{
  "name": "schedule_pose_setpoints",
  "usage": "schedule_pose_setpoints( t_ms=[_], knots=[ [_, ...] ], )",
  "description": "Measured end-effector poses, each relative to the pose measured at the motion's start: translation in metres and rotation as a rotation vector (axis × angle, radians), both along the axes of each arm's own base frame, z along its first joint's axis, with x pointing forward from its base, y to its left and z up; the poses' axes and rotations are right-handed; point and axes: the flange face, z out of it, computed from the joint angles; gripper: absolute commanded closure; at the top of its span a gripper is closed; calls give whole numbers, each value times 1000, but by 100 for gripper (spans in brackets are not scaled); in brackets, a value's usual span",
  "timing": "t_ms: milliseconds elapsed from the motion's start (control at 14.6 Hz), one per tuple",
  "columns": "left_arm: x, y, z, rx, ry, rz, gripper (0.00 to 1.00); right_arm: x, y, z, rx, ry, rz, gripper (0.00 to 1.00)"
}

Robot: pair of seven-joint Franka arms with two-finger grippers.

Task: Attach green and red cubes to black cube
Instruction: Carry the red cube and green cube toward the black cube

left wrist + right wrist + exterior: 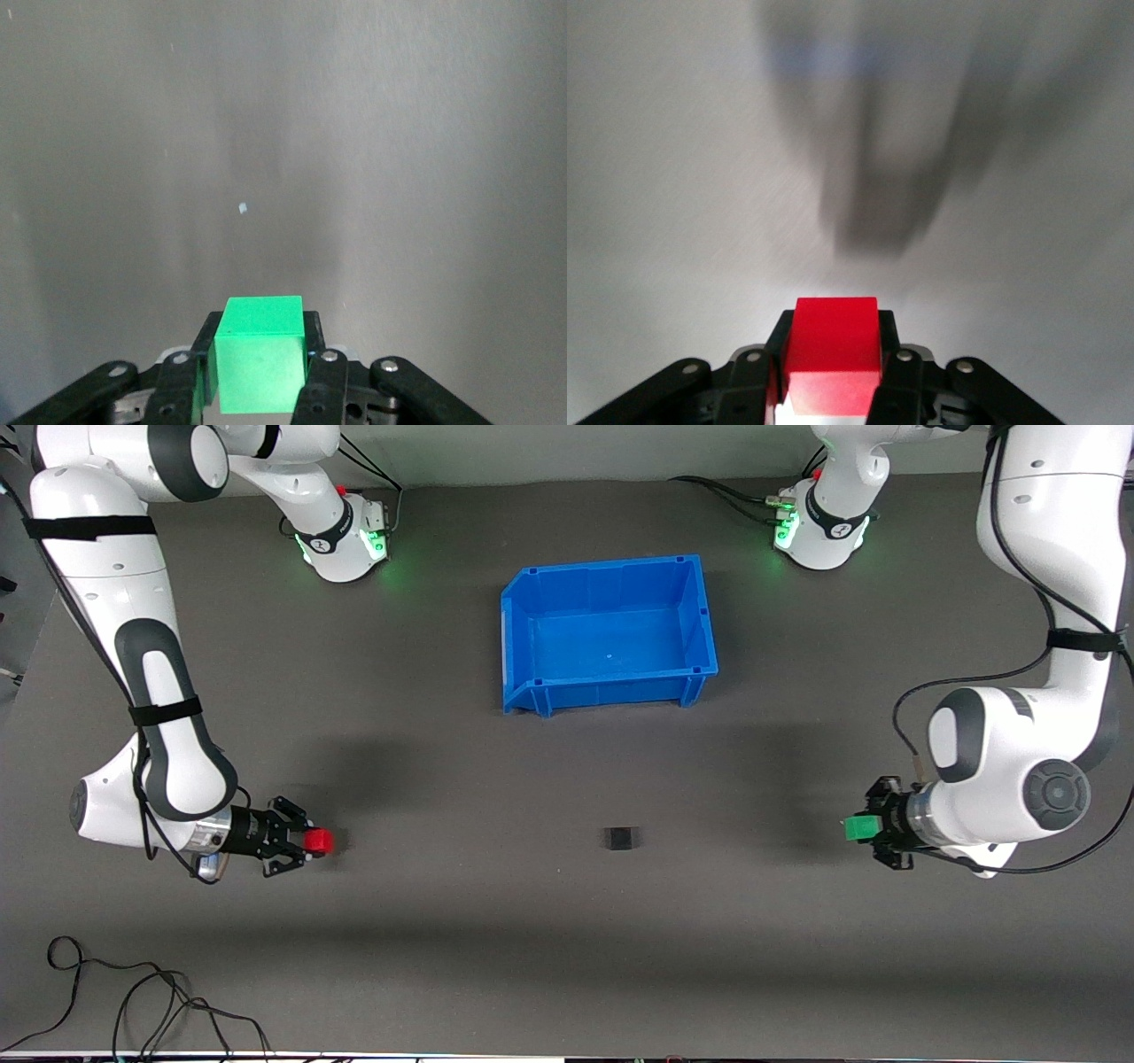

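At mid-desk, nearer the front edge, we list one black cube (pixel 621 838), lying free. Toward the right arm's end, we hold the red cube (pixel 318 841) clenched in the right gripper (pixel 312 842); toward the left arm's end, the green cube (pixel 858 829) sits clenched in the left gripper (pixel 864 831). We judge all three light, rigid, smooth-faced, best pinched on two flat faces. One blue bin (pixel 609 634) stands nearer the bases, off both paths. Nothing blocks either approach.
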Motion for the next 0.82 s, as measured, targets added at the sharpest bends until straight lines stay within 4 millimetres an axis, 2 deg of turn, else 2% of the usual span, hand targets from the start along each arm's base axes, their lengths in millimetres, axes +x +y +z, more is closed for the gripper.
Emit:
schedule_pose_setpoints(
  t_ms=[137,342,616,822],
  knots=[
    [2,-24,-2,-13,0,19,100,15,34,20,2,-4,-28,100],
    [12,-72,-26,-21,0,48,100,27,91,40,30,-16,-33,100],
    [22,-150,-75,-55,-58,12,100,31,164,43,78,6,-89,100],
    [12,-195,-94,-74,-60,-1,100,32,226,40,72,10,-125,100]
  ],
)
